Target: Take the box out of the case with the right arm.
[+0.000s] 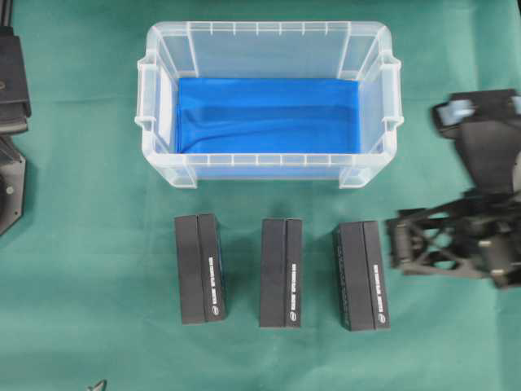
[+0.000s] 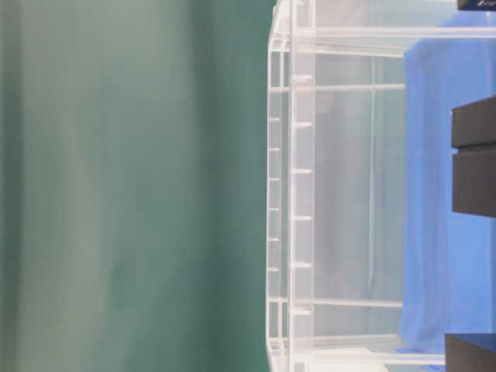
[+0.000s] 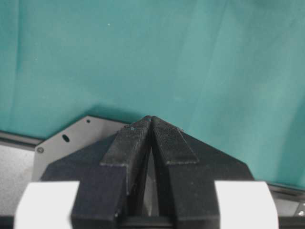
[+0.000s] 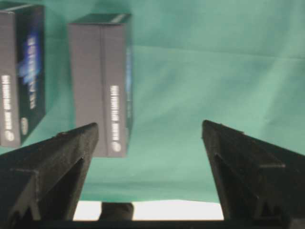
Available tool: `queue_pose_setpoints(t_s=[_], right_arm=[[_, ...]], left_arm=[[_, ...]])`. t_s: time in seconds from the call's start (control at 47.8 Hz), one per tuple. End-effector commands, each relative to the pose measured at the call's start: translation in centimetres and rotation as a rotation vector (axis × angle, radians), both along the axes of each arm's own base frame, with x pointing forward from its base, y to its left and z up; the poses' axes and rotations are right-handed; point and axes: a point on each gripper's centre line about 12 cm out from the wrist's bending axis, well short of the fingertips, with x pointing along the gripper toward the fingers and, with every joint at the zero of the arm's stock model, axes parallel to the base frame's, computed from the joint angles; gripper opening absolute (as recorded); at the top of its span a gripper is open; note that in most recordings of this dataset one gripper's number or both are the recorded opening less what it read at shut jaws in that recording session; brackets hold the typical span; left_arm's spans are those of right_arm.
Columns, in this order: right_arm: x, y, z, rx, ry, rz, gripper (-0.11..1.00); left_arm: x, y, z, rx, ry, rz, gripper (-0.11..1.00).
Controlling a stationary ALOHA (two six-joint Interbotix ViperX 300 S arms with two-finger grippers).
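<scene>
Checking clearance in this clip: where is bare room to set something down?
The blue floor of the clear plastic case holds nothing. Green cloth lies bare left of the three black boxes. The gaps between the boxes are narrow, and the open right gripper crowds the rightmost box.

- Even, bright light falls from above; my overhead view is sharp, with only short soft shadows beside the three boxes (image 1: 282, 273).
- The clear case (image 1: 269, 37) shows mild pale sheen on its rim, no harsh glare.
- The table-level view is soft, and the green cloth (image 2: 132, 186) on its left blurs into smooth bands.
- In my right wrist view, my near fingers (image 4: 52, 162) are out of focus and the box lettering is smeared.
- My left wrist view shows crisp finger texture, and white parts near the lower corners wash out.
</scene>
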Motion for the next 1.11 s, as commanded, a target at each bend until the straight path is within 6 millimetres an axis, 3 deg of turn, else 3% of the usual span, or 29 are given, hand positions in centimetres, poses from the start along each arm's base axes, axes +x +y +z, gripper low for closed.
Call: queue_pose_setpoints(t_s=[0.0, 0.293, 0.606, 0.794, 1.087], right_arm=[[-2.1, 0.1, 0.8, 0.016, -0.029, 0.006, 0.89], [-6.8, -0.6, 0.7, 0.024, 0.003, 0.006, 0.87], [-7.0, -1.7, 0.8, -0.001, 0.0, 0.0, 0.87], [-7.0, -4.4, 0.9, -0.024, -0.003, 0.003, 0.87], [-7.2, -10.2, 0.3, -0.044, 0.021, 0.006, 0.87]], left_arm=[[0.0, 0.1, 0.4, 0.001, -0.019, 0.005, 0.08], [0.1, 0.1, 0.4, 0.001, -0.017, 0.005, 0.08], [0.1, 0.1, 0.3, 0.002, -0.016, 0.004, 0.08], [0.0, 0.1, 0.4, 0.002, -0.017, 0.004, 0.08], [-0.1, 0.1, 0.4, 0.001, -0.02, 0.004, 0.08]])
